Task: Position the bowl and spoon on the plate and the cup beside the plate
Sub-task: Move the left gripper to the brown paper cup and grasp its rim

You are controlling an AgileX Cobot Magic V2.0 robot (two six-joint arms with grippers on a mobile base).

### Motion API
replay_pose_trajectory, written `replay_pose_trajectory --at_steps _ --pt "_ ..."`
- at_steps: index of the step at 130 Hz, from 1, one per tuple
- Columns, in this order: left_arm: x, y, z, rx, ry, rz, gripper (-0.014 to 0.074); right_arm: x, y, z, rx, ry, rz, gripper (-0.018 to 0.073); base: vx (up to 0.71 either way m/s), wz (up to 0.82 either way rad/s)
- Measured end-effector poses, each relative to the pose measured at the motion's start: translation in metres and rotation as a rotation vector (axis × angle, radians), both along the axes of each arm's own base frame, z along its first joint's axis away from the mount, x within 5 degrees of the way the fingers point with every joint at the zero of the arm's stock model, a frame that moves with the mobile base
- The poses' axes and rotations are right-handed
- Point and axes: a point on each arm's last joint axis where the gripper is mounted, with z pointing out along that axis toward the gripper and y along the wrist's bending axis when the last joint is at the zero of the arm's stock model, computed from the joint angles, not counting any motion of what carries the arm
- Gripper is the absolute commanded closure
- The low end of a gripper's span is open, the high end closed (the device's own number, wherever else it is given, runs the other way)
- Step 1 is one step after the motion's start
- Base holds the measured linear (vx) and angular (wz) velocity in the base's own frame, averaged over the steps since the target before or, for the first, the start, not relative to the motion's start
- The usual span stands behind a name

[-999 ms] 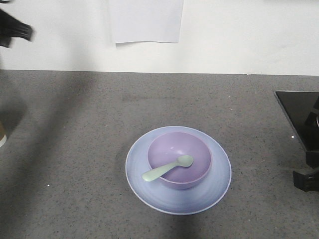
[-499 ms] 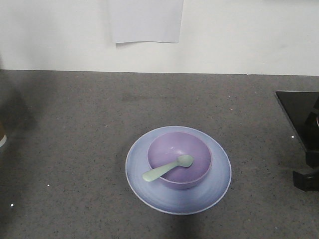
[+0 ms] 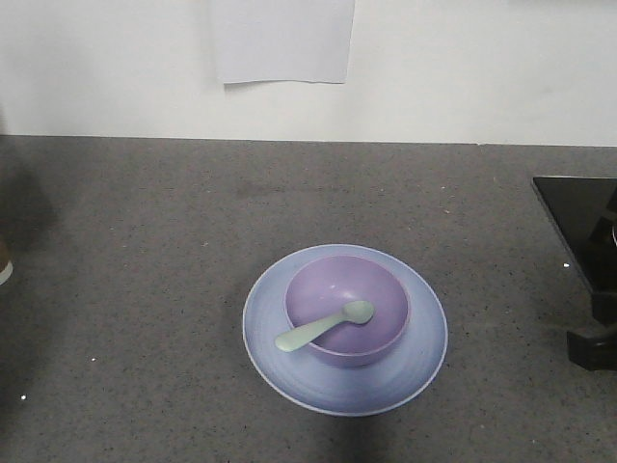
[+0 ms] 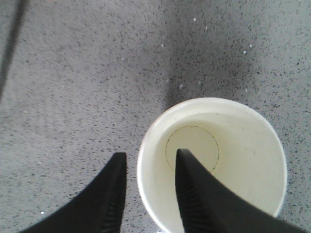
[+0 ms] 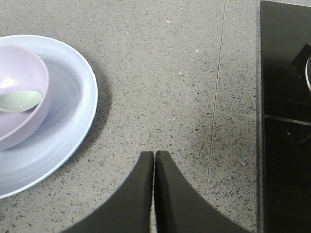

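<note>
We judge the bowl and spoon are already settled on the plate, so the cup is the step in hand. It stands on the counter far out at the plate's 9 o'clock. The left tool has one finger inside the rim and one outside, not yet closed; next it must pinch the wall, lift and carry the cup beside the plate, while the right tool rests closed, holding nothing.

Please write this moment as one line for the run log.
bowl on plate | spoon in bowl | left end effector straddling cup rim, one finger inside | right end effector shut, empty
</note>
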Motion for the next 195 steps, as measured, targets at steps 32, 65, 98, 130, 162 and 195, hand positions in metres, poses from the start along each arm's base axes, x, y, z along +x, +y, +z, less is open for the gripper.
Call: replay_pose_trajectory --at_steps 32,65,98,130,162,195 --pt "0.001 0.012 -0.009 -0.018 0.019 0.032 0.0345 0.0 0.0 0.0 0.0 0.0 0.0 0.0568 0.0 0.0" --pt "0.002 0.013 -0.01 -0.042 0.012 0.019 0.0345 0.0 0.0 0.0 0.0 0.0 0.0 0.0568 0.0 0.0" --pt "0.004 0.012 -0.013 -0.05 0.021 0.009 0.0345 0.0 0.0 0.0 0.0 0.0 0.0 0.0568 0.0 0.0" --pt "0.01 0.014 -0.027 -0.066 0.059 0.01 0.0345 0.0 0.0 0.0 0.0 0.0 0.0 0.0568 0.0 0.0" --pt "0.016 0.016 -0.039 -0.069 0.096 -0.009 0.0411 0.0 0.0 0.0 0.0 0.0 0.0 0.0568 0.0 0.0" --pt "0.023 0.009 -0.042 -0.125 0.055 -0.122 0.0605 0.0 0.0 0.0 0.001 0.0 0.0 0.0568 0.0 0.0"
